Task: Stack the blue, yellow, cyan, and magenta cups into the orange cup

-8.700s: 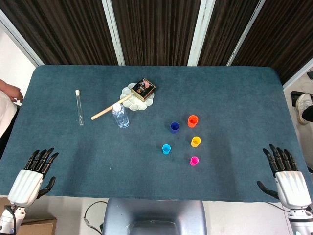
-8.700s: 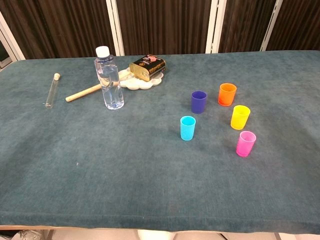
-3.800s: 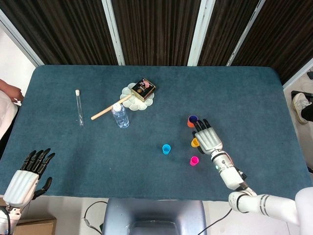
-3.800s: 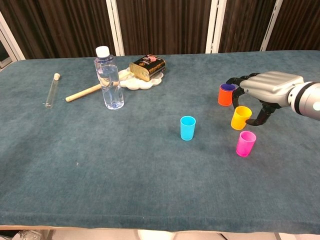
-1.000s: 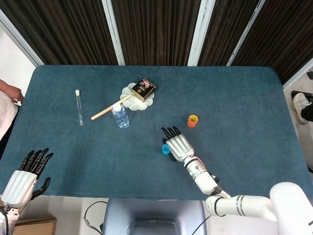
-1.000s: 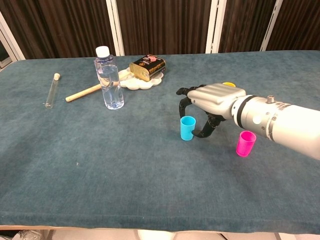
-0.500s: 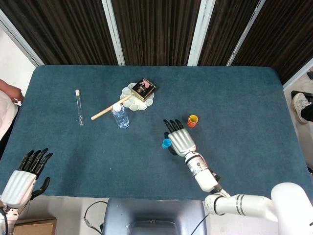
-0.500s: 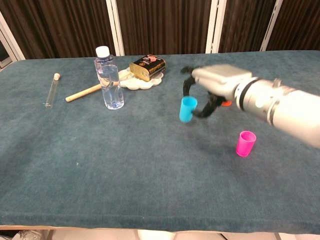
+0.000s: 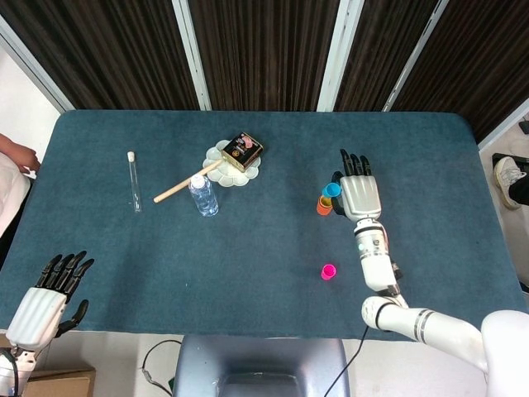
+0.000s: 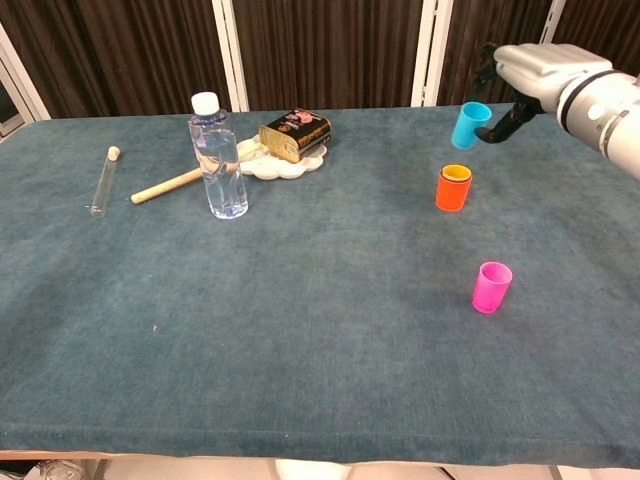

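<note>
R robot hand (image 10: 520,75) holds cyan cup (image 10: 468,124) aloft, just above orange cup (image 10: 453,188) w/ yellow rim inside. Magenta cup (image 10: 491,286) alone on worktop (image 10: 300,300). L robot hand (image 9: 45,298) spread wide, holding nothing.

Your right hand (image 9: 359,193) has the cyan cup (image 9: 331,190) pinched at its left side, right above the orange cup (image 9: 324,205), fingers (image 9: 355,160) pointing toward the far edge of the counter (image 9: 413,157). The magenta cup (image 9: 329,271) sits by itself closer to you. Your left hand (image 9: 41,300) is off the near left corner, holding nothing, fingers spread. Bottle (image 9: 203,196), stick (image 9: 183,184), plate (image 9: 224,158) with a tin (image 9: 242,151), and a glass tube (image 9: 133,180) are on the left half
</note>
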Motion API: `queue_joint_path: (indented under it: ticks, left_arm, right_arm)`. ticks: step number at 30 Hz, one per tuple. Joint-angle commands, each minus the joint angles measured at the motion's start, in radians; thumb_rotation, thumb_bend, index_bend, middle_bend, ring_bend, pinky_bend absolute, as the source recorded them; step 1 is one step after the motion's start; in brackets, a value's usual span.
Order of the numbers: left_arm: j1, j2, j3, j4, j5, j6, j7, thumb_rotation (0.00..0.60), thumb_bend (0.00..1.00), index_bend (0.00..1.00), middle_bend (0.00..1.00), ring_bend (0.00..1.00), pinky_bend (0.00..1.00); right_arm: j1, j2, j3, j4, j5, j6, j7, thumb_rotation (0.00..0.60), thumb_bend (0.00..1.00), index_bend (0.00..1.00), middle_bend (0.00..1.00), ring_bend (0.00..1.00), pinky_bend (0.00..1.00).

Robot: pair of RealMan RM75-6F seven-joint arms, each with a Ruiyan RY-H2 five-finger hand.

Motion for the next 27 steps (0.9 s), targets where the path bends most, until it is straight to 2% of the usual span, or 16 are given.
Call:
queue_joint_path:
  ticks: [1, 10, 14, 19, 20, 22, 24, 27]
  left_arm:
    - [-0.003, -0.003, -0.001, 0.0, -0.005, -0.008, 0.005, 0.6, 0.47, 0.0, 0.0, 0.0, 0.06]
    - [-0.005, -0.003, -0.002, -0.001, -0.009, -0.013, 0.007, 0.6, 0.47, 0.0, 0.0, 0.0, 0.06]
    - [-0.005, -0.003, -0.001, -0.001, -0.008, -0.012, 0.006, 0.6, 0.47, 0.0, 0.0, 0.0, 0.06]
    - [-0.007, -0.005, -0.001, 0.0, -0.008, -0.015, 0.01, 0.6, 0.47, 0.0, 0.0, 0.0, 0.06]
    - [-0.007, -0.005, 0.0, 0.0, -0.007, -0.016, 0.01, 0.6, 0.47, 0.0, 0.0, 0.0, 0.06]
    - [-0.008, -0.006, 0.003, 0.0, -0.003, -0.018, 0.013, 0.6, 0.47, 0.0, 0.0, 0.0, 0.06]
    - [-0.007, -0.006, 0.002, -0.001, -0.004, -0.017, 0.013, 0.6, 0.47, 0.0, 0.0, 0.0, 0.06]
    - [-0.007, -0.006, 0.001, 0.0, -0.005, -0.015, 0.012, 0.6, 0.47, 0.0, 0.0, 0.0, 0.06]
  right_arm:
    - [0.007, -0.018, -0.001, 0.047, 0.022, -0.032, -0.001, 0.6, 0.51, 0.62, 0.04, 0.0, 0.0]
    - [0.023, -0.063, -0.016, 0.117, 0.017, -0.059, -0.001, 0.6, 0.51, 0.62, 0.04, 0.0, 0.0]
    - [0.027, -0.08, -0.019, 0.141, 0.022, -0.075, 0.001, 0.6, 0.51, 0.58, 0.04, 0.0, 0.0]
    - [0.028, -0.083, -0.022, 0.145, 0.042, -0.094, -0.013, 0.6, 0.51, 0.34, 0.03, 0.0, 0.0]
    - [0.028, -0.082, -0.023, 0.143, 0.046, -0.1, -0.015, 0.6, 0.51, 0.27, 0.02, 0.0, 0.0]
    - [0.017, -0.057, -0.026, 0.095, 0.03, -0.114, 0.015, 0.6, 0.5, 0.04, 0.0, 0.0, 0.0]
    - [-0.007, -0.014, -0.038, 0.017, -0.023, -0.103, 0.064, 0.6, 0.48, 0.02, 0.0, 0.0, 0.0]
    - [-0.062, 0.072, -0.086, -0.153, -0.158, -0.059, 0.146, 0.6, 0.45, 0.06, 0.0, 0.0, 0.0]
